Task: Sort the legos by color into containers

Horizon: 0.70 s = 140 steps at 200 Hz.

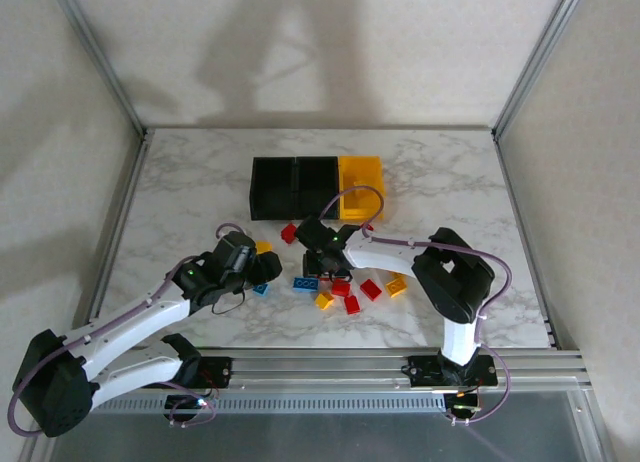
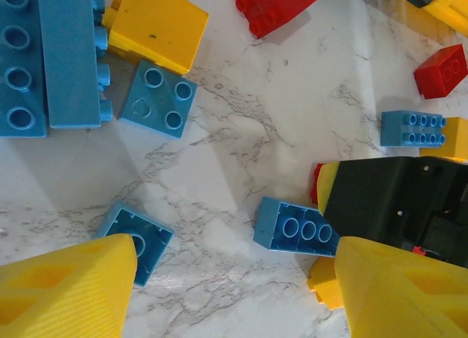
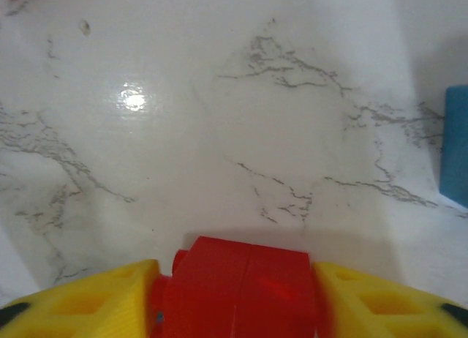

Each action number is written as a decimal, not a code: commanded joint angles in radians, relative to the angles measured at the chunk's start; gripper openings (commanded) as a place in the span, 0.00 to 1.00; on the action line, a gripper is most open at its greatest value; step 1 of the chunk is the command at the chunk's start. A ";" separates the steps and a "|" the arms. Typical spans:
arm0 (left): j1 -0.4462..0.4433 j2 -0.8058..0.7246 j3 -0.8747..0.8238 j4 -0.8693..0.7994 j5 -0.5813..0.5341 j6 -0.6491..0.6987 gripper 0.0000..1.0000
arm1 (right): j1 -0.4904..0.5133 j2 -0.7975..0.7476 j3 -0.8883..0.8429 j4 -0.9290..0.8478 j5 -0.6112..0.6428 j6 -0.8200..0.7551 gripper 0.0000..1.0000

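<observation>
Since our right gripper (image 3: 234, 279) clasps a red brick (image 3: 245, 298), the bins (image 1: 300, 161) lie just far of it; our left gripper (image 2: 234, 254) gapes empty.

Bright diffuse light; glare on table (image 3: 132, 98); soft shadows; foreground blurred.

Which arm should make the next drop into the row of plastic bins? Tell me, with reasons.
Right. The right gripper has a small red plastic brick clamped between its yellow fingers, ready to carry. The left gripper hangs open, holding nothing.
</observation>
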 commanded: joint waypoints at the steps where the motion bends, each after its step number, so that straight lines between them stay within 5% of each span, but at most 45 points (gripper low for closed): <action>1: 0.009 0.005 -0.011 0.017 0.018 -0.014 0.72 | 0.012 0.016 0.018 -0.026 0.027 0.018 0.48; 64: 0.010 0.007 -0.004 0.040 0.020 -0.015 0.72 | -0.015 0.005 0.184 -0.107 0.111 -0.057 0.43; 140: 0.010 0.041 0.036 0.076 0.027 -0.013 0.72 | -0.189 0.091 0.478 -0.067 0.058 -0.075 0.43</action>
